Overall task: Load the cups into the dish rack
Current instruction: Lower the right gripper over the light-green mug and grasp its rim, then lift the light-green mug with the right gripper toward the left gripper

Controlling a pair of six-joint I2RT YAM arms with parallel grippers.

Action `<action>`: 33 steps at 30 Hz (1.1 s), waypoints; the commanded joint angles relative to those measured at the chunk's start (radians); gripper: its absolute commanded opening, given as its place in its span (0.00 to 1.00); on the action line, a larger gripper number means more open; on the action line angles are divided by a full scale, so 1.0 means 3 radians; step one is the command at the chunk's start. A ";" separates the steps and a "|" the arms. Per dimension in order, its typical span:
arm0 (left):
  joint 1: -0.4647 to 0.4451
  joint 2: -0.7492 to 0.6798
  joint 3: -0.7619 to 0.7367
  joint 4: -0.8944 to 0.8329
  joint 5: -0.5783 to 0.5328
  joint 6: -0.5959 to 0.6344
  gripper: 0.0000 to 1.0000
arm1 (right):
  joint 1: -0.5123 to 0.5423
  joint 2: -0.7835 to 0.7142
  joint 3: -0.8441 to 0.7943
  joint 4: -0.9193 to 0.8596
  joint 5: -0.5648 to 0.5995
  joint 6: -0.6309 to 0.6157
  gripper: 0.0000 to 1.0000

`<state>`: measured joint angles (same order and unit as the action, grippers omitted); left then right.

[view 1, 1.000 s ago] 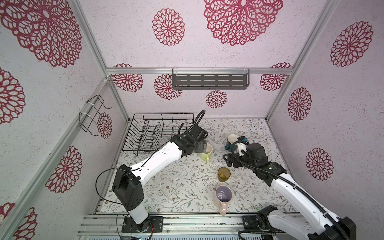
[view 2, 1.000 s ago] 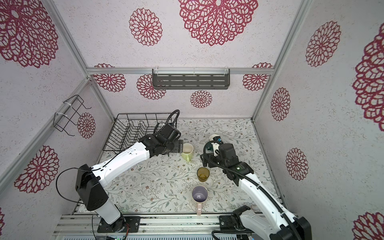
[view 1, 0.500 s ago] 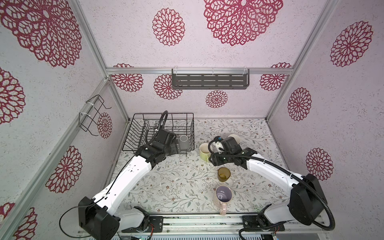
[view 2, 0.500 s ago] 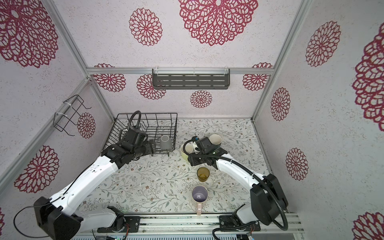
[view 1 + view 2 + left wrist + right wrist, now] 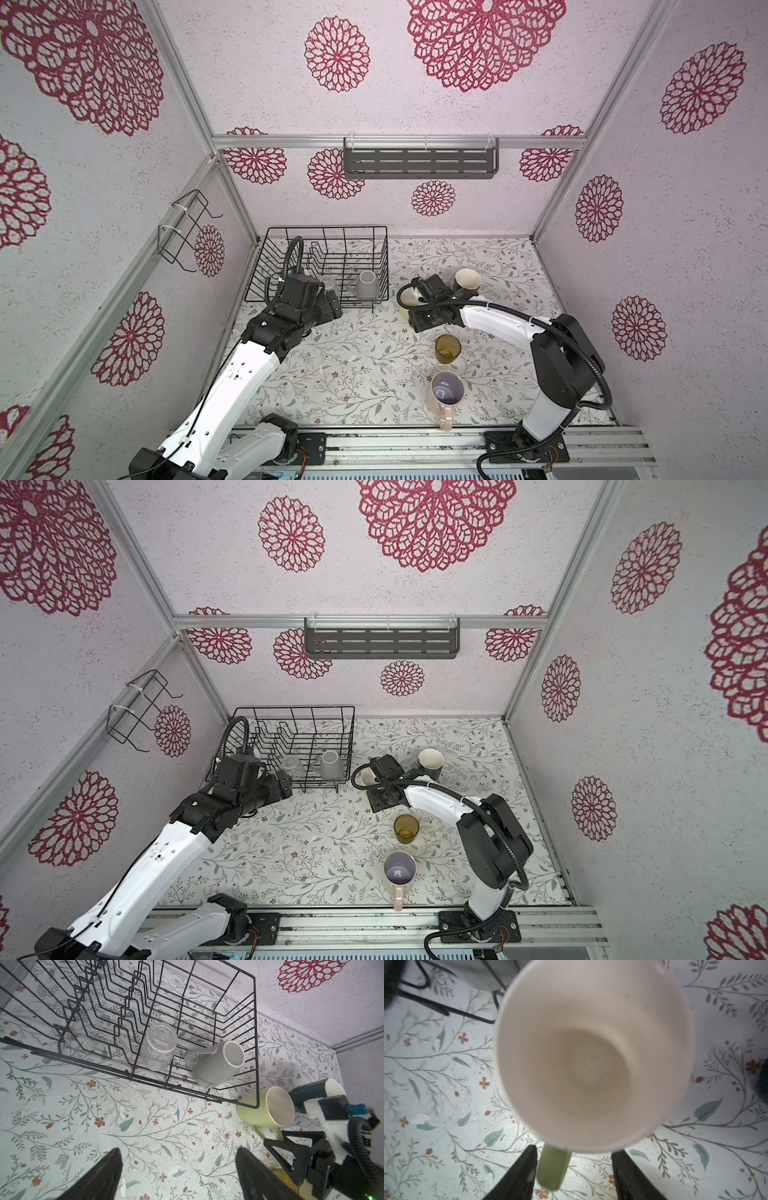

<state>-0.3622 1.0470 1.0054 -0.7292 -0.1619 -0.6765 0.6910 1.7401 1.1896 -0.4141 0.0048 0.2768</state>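
Note:
The dish rack [image 5: 324,227] stands at the back left, with the clear glass [image 5: 328,282] and grey mug [image 5: 367,284] upside down in its near right corner. Just in front of it my left gripper [image 5: 177,1149] hangs open over bare table. The yellow-green mug [image 5: 591,1053] stands upright by the rack's corner. My right gripper [image 5: 574,1149] is open astride its handle [image 5: 553,1167], one finger close against it, the other apart. A teal mug [image 5: 467,279] stands behind. The amber tumbler [image 5: 447,349] and pink mug [image 5: 446,388] stand nearer the front.
A grey slotted shelf [image 5: 419,163] hangs on the back wall and a small wire holder [image 5: 187,232] on the left wall. Walls close in three sides. Metal rails [image 5: 415,444] with the arm bases run along the front edge.
The right gripper has come left from the teal mug to the yellow-green mug, its jaws narrowing round the handle. The left arm has drawn back from that mug to the rack's front.

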 commanded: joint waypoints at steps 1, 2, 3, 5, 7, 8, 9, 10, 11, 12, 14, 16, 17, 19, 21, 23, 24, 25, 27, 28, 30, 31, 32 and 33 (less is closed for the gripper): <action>0.0071 -0.0057 -0.0036 0.0099 0.0101 0.0081 0.89 | 0.0042 0.0039 0.0167 -0.0005 0.0135 0.0058 0.56; 0.0080 -0.0057 -0.0038 0.0098 0.0122 0.0090 0.89 | 0.0044 0.0067 0.0191 -0.0019 0.0141 0.0064 0.56; 0.0088 -0.0058 -0.0043 0.0099 0.0140 0.0098 0.89 | 0.0049 0.0100 0.0226 -0.0039 0.0162 0.0068 0.56; 0.0096 -0.0056 -0.0043 0.0095 0.0159 0.0110 0.89 | 0.0064 0.0155 0.0301 -0.0120 0.0224 0.0075 0.56; 0.0099 -0.0061 -0.0058 0.0104 0.0169 0.0113 0.89 | 0.0069 0.0206 0.0365 -0.0207 0.0281 0.0065 0.54; 0.0100 -0.0068 -0.0070 0.0103 0.0173 0.0108 0.89 | 0.0074 0.0229 0.0392 -0.0259 0.0311 0.0060 0.53; 0.0100 -0.0074 -0.0081 0.0109 0.0176 0.0110 0.89 | 0.0074 0.0256 0.0422 -0.0314 0.0348 0.0059 0.51; 0.0102 -0.0085 -0.0098 0.0114 0.0172 0.0103 0.88 | 0.0074 0.0265 0.0432 -0.0346 0.0377 0.0067 0.50; 0.0103 -0.0097 -0.0111 0.0119 0.0172 0.0095 0.88 | 0.0074 0.0270 0.0423 -0.0341 0.0378 0.0081 0.49; 0.0105 -0.0109 -0.0127 0.0129 0.0178 0.0091 0.88 | 0.0074 0.0277 0.0396 -0.0318 0.0357 0.0098 0.48; 0.0109 -0.0136 -0.0153 0.0142 0.0191 0.0084 0.87 | 0.0079 0.0294 0.0350 -0.0270 0.0312 0.0120 0.47; 0.0112 -0.0146 -0.0155 0.0143 0.0200 0.0084 0.87 | 0.0088 0.0328 0.0340 -0.0249 0.0302 0.0130 0.45; 0.0113 -0.0149 -0.0155 0.0143 0.0205 0.0087 0.87 | 0.0093 0.0342 0.0335 -0.0234 0.0292 0.0131 0.44; 0.0118 -0.0151 -0.0145 0.0140 0.0206 0.0095 0.87 | 0.0095 0.0361 0.0327 -0.0188 0.0256 0.0111 0.39; 0.0120 -0.0146 -0.0145 0.0140 0.0221 0.0089 0.86 | 0.0092 0.0390 0.0344 -0.0174 0.0275 0.0108 0.36; 0.0118 -0.0141 -0.0145 0.0147 0.0239 0.0076 0.86 | 0.0096 0.0422 0.0370 -0.0174 0.0305 0.0108 0.34; 0.0121 -0.0138 -0.0145 0.0155 0.0248 0.0070 0.86 | 0.0098 0.0438 0.0380 -0.0174 0.0301 0.0105 0.31; 0.0118 -0.0136 -0.0149 0.0160 0.0265 0.0063 0.86 | 0.0095 0.0447 0.0392 -0.0170 0.0291 0.0104 0.29; 0.0118 -0.0144 -0.0155 0.0160 0.0282 0.0059 0.86 | 0.0096 0.0476 0.0415 -0.0183 0.0246 0.0092 0.18; 0.0118 -0.0150 -0.0155 0.0156 0.0282 0.0057 0.86 | 0.0099 0.0482 0.0426 -0.0194 0.0233 0.0079 0.14; 0.0120 -0.0161 -0.0166 0.0149 0.0289 0.0053 0.86 | 0.0100 0.0460 0.0422 -0.0200 0.0197 0.0064 0.04; 0.0118 -0.0175 -0.0171 0.0157 0.0299 0.0051 0.86 | 0.0100 0.0433 0.0417 -0.0200 0.0189 0.0064 0.02; 0.0118 -0.0179 -0.0176 0.0162 0.0318 0.0053 0.86 | 0.0100 0.0403 0.0407 -0.0200 0.0184 0.0064 0.00; 0.0118 -0.0189 -0.0176 0.0172 0.0337 0.0053 0.86 | 0.0100 0.0360 0.0393 -0.0195 0.0184 0.0068 0.00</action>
<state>-0.3374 1.0115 0.9627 -0.7147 -0.0776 -0.6556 0.7170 1.8793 1.2922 -0.4648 0.0746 0.2993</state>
